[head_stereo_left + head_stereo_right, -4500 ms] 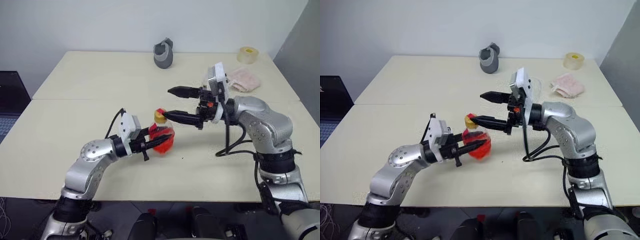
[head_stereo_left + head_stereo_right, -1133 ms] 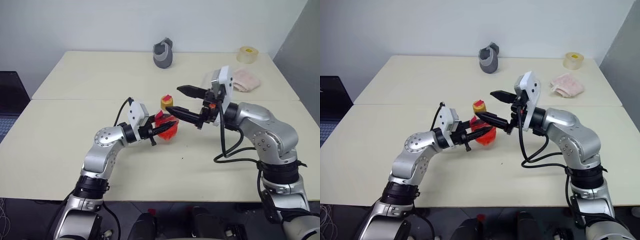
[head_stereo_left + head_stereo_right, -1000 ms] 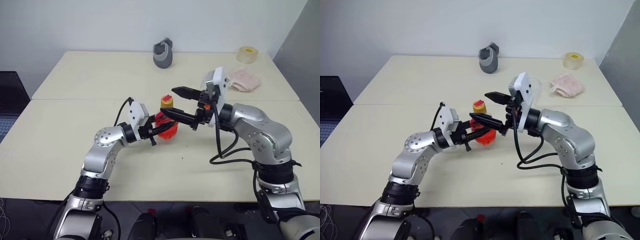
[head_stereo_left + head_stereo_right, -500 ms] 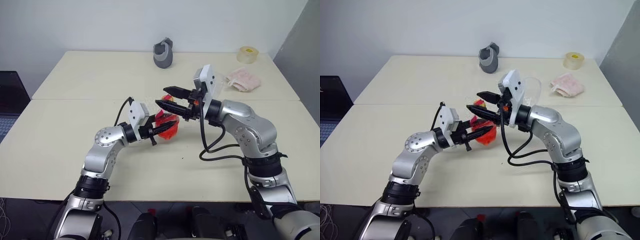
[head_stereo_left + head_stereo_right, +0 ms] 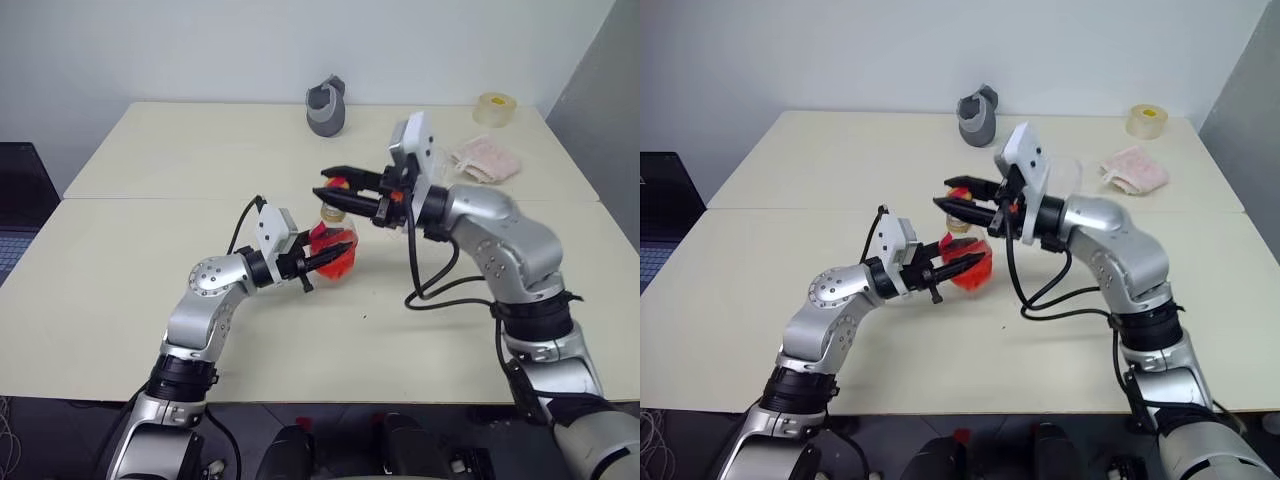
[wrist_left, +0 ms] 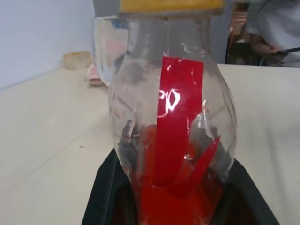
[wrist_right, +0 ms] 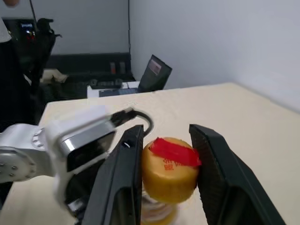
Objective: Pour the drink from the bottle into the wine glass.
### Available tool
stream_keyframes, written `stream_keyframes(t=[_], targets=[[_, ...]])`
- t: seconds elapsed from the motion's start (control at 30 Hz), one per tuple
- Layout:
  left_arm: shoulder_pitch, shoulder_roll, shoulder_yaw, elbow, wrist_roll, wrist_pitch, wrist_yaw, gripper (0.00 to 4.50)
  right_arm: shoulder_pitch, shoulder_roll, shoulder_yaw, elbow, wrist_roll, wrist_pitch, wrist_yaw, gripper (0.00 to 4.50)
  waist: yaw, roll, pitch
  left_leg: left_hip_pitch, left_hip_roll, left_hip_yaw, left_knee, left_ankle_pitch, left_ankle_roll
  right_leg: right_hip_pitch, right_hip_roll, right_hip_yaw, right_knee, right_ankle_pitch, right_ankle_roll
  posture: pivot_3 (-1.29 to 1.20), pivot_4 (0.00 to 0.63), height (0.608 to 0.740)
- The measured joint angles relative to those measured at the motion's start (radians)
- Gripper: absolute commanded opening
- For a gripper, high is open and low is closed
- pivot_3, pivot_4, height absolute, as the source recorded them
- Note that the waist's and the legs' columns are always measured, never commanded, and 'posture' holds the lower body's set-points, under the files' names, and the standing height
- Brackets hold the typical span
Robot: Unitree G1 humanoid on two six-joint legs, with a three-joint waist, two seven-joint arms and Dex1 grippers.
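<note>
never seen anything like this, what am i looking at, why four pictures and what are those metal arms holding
It is a humanoid robot with two metal arms, each ending in a gripper of two black fingers. Two pictures come from cameras in its head, looking down over a pale table. The other two come from small cameras on its wrists, looking along the fingers.

The left gripper is shut on a small clear bottle with red drink in the bottom, holding it upright. The right gripper has its fingers on either side of the bottle's yellow cap, pressing on it or nearly so.

Farther back on the table stand a clear wine glass, a grey object, a roll of tape and a pinkish cloth.
</note>
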Motion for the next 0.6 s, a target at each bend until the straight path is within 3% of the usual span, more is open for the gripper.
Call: stream_keyframes(t=[0.33,0.6], targets=[[0.028,0.001,-0.003,-0.063,-0.002,0.040,-0.009,1.28,0.023,-0.036,-0.079,-0.036,0.078,0.114,-0.030,1.24,0.003,0.000,0.000,-0.001,0.000,0.000,0.000,0.000,0.000,0.000,0.000,0.000,0.000,0.000,0.000,0.00,0.150,0.740],[0.093,0.016,0.007,-0.120,-0.024,0.075,0.013,1.28,0.400,-0.205,-0.191,-0.288,0.125,0.234,-0.119,1.24,0.012,0.000,0.000,-0.001,0.000,0.001,0.001,0.000,0.001,0.001,-0.002,0.000,-0.001,0.000,0.000,0.00,0.150,0.740]])
